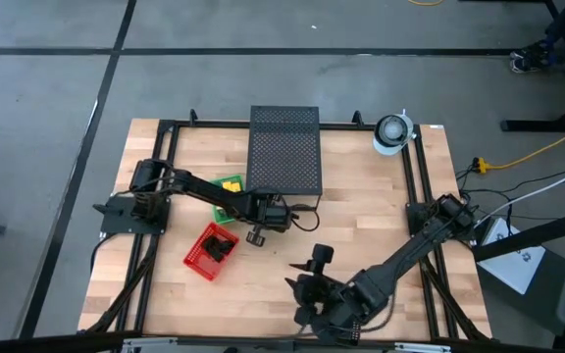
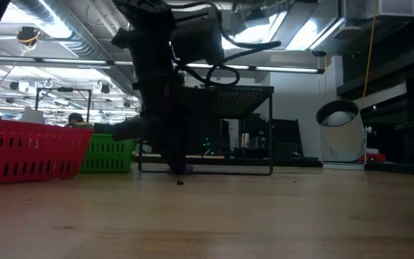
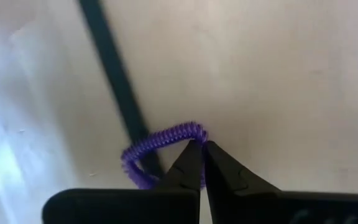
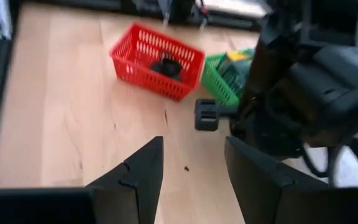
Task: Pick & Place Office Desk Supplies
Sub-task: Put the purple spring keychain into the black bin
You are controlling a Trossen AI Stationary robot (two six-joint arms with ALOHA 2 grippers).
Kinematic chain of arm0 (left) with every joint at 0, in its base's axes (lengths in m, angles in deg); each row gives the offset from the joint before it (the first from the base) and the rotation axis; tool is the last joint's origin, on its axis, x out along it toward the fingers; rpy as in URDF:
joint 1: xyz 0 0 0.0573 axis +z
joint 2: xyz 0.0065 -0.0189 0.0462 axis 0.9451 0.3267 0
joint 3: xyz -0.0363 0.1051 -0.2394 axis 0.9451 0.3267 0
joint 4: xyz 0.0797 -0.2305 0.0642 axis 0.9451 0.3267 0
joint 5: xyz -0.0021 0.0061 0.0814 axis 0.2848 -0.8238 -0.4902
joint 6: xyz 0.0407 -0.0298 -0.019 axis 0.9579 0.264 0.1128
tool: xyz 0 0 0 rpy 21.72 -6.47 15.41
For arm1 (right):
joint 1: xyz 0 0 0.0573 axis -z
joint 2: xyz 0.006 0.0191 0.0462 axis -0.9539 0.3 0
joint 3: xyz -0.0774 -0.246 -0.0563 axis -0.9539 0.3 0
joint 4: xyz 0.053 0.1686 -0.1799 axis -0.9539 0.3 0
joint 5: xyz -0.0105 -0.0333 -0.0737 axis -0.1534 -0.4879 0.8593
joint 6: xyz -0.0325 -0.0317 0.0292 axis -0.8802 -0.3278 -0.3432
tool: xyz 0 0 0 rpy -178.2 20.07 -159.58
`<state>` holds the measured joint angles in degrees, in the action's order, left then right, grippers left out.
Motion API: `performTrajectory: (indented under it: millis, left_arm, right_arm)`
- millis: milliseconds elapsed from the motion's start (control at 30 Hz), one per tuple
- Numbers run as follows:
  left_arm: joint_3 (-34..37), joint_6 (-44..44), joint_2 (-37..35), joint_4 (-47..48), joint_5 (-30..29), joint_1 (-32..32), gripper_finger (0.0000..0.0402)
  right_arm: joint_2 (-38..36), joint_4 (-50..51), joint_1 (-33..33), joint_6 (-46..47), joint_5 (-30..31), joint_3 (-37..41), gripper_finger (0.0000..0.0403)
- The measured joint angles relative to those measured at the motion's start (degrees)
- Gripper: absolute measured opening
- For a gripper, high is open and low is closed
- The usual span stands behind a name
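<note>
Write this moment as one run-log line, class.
left gripper: shut on purple ring, by black box | right gripper: open, moving above table's near part | red basket: holds black clips

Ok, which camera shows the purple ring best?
The left wrist view: the purple ring fills the middle of the picture, pinched between the left gripper fingers, coils clear. The low view shows only a purple speck under that arm. The high and right wrist views don't show it.
</note>
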<state>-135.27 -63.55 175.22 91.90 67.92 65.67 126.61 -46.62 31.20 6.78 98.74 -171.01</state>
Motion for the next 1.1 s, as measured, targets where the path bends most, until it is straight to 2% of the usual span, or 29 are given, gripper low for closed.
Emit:
performTrajectory:
  millis: [133, 300, 500, 700, 800, 967, 1100]
  left_arm:
    - [-0.8, -0.4, -2.6, -0.2, 4.3, -2.0, 0.0003]
    - [-0.9, -0.8, -6.3, -2.3, 6.1, -5.4, 0.0002]
    - [-1.0, 1.6, -8.7, -14.0, 10.6, -10.3, 0.0002]
    - [-1.0, 8.0, -8.7, -29.0, 10.3, -14.5, 0.0002]
    - [-1.1, 9.1, -8.7, -34.4, 13.2, -15.8, 0.0002]
    - [-2.8, 9.8, -7.1, -39.0, 16.8, -17.5, 0.0002]
    - [-5.0, 10.2, -3.2, -41.1, 20.9, -17.6, 0.0002]
  right_arm:
    - [-2.4, -1.3, -3.1, 0.4, 6.4, 0.0, 0.0171]
    - [-4.4, -0.9, -9.0, 3.3, 19.8, 0.0, 0.0171]
    - [-4.6, 3.6, -14.2, 10.5, 32.8, 0.0, 0.0171]
    - [-4.6, 8.9, -15.2, 19.4, 33.7, 0.0, 0.0171]
    - [-4.6, 10.1, -15.2, 20.2, 33.7, 0.0, 0.0171]
    - [-4.6, 10.1, -15.3, 20.3, 33.7, 0.0, 0.0171]
    - [-4.6, 10.4, -15.1, 21.0, 33.7, 0.0, 0.0171]
